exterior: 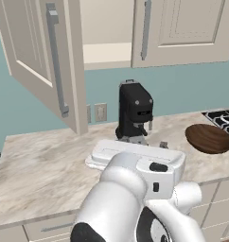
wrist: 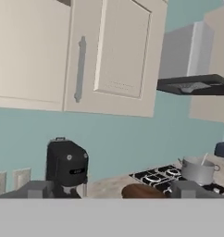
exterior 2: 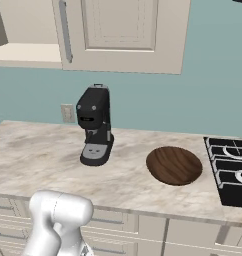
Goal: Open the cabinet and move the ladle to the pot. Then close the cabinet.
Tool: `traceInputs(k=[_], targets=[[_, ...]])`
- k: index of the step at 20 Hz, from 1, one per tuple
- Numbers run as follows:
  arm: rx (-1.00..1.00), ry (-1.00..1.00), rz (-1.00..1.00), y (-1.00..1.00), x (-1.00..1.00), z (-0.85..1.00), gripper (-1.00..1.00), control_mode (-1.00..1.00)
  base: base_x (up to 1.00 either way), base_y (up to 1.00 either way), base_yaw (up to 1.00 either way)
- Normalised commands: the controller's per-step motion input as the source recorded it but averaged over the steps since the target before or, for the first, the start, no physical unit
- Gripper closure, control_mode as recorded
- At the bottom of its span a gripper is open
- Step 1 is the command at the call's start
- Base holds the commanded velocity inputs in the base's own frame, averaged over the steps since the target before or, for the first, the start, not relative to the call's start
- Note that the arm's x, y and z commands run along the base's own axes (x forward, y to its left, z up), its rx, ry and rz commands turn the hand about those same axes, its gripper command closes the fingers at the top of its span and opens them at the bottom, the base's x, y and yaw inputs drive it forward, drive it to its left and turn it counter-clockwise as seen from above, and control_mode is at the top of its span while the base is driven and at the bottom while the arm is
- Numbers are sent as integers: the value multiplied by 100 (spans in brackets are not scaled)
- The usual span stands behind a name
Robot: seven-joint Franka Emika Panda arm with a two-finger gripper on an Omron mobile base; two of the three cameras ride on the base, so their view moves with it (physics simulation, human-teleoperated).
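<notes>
The beige cabinet (exterior: 182, 28) hangs over the counter. Its left door (exterior: 36, 52) is swung wide open and its right door (exterior 2: 123, 30) is closed. The shelf (exterior: 104, 52) behind the open door looks bare. On the stove at the right stands the silver pot (wrist: 197, 171). A thin pale stem (wrist: 204, 159) that looks like the ladle's handle leans out of it. My gripper (wrist: 114, 190) is open with nothing between its fingers. It hovers over the counter in front of the coffee machine and faces the wall.
A black coffee machine (exterior: 134, 111) stands at the wall under the cabinet. A brown wooden bowl (exterior 2: 174, 165) lies on the marble counter (exterior 2: 38, 155) between it and the stove (exterior 2: 230, 167). A range hood (wrist: 192, 85) hangs above the stove. The open door juts out over the counter's left part.
</notes>
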Motion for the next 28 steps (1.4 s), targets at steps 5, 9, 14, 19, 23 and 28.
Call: traceInputs(k=[5,9,14,19,23,28], targets=[[0,-6,0,87,-8,-19,-100,-100,0,0,0],[-1,-15,0,86,-15,-9,-100,-100,0,0,0],[-1,-18,0,78,5,0,-100,-100,0,0,0],[-2,-18,-1,69,33,0,-100,-100,0,0,0],[-2,-20,-2,65,35,0,-100,-100,0,0,0],[-3,-17,-6,54,62,1,-100,-100,0,0,0]])
